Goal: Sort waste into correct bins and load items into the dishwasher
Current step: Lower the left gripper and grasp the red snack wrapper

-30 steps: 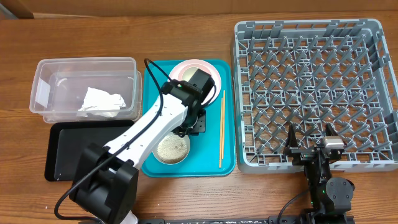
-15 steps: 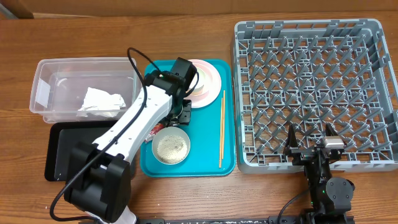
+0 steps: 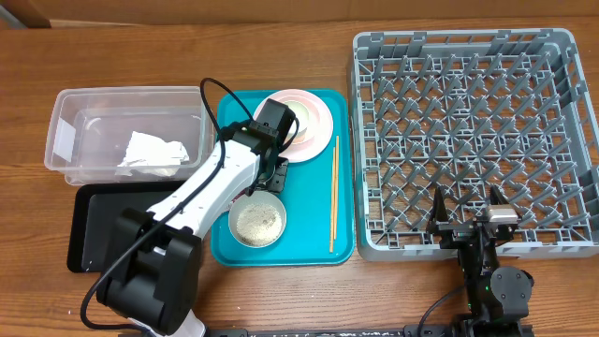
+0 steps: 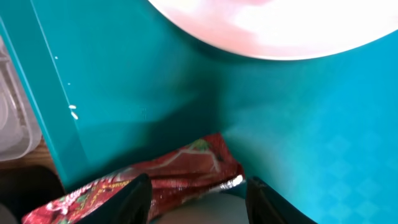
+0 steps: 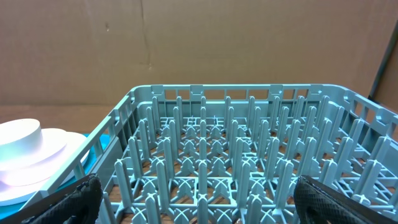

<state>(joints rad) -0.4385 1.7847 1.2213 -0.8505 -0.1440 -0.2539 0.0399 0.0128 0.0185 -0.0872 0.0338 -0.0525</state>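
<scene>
In the left wrist view a red-and-silver snack wrapper (image 4: 168, 177) lies on the teal tray (image 4: 298, 124), just ahead of my left gripper (image 4: 196, 186). The jaws stand apart on either side of it, so the gripper is open. The pink plate (image 4: 280, 25) fills the top of that view. From overhead, my left gripper (image 3: 273, 178) hangs over the tray between the plate (image 3: 314, 122) and a bowl of rice (image 3: 257, 223). Chopsticks (image 3: 333, 192) lie along the tray's right side. My right gripper (image 3: 465, 208) stands open at the near edge of the grey rack (image 3: 477, 56).
A clear tub (image 3: 126, 131) holding a crumpled white napkin (image 3: 150, 152) sits left of the teal tray, with a black tray (image 3: 98, 229) in front of it. A loose rice grain (image 4: 73, 112) lies on the teal tray. The rack's upright pegs (image 5: 214, 155) fill the right wrist view.
My left arm has moved slightly left and toward the far side, still over the teal tray between the rice bowl and plate, and its jaws have spread. The right arm has not moved.
</scene>
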